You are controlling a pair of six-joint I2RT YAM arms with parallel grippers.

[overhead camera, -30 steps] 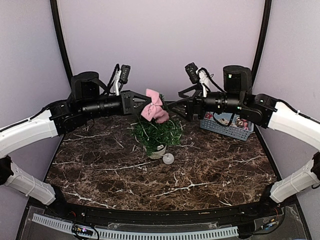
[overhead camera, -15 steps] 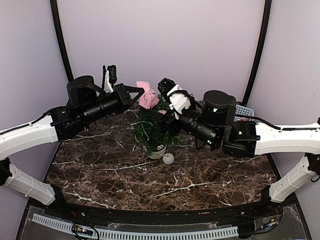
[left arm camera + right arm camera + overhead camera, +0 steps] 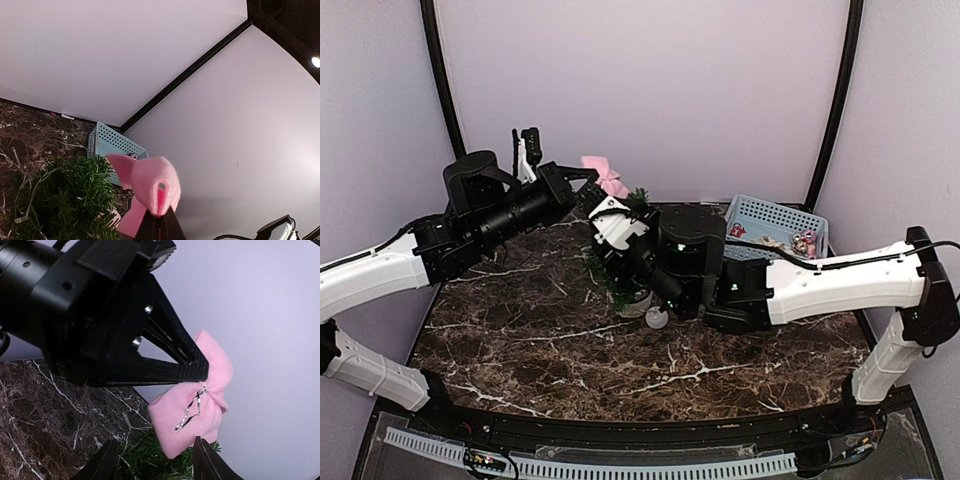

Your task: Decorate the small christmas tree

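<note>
Above the far edge of the table (image 3: 520,330), a little left of its middle, a pink bow (image 3: 610,178) is held aloft by the left gripper (image 3: 588,181), whose jaws are pinched fully together on the bow's knot. The small christmas tree (image 3: 610,275) stands below and just right of it, toward the far edge near the middle, in its white pot (image 3: 636,300). A pale bauble (image 3: 656,318) lies just beside the pot on the near side. A basket (image 3: 770,213) sits at the far right corner.

The right gripper (image 3: 155,442) is pointed level at the bow from the near right, with its jaws about half apart and nothing gripped. The bow's lower edge hangs between the fingers (image 3: 204,460); whether felt is already touched cannot be told. A silver wire (image 3: 190,412) dangles from the knot.

The step in hand is judged to be a two-armed handling of the bow before it is fixed to the treetop. A precise closing on the wire or the felt is called for next, without the tree being knocked.

Against the frame a second ago, the bow has been raised a little and drawn leftward. The right arm has been swung over from beside the basket to cross in front of the tree, and its jaws have been narrowed.
</note>
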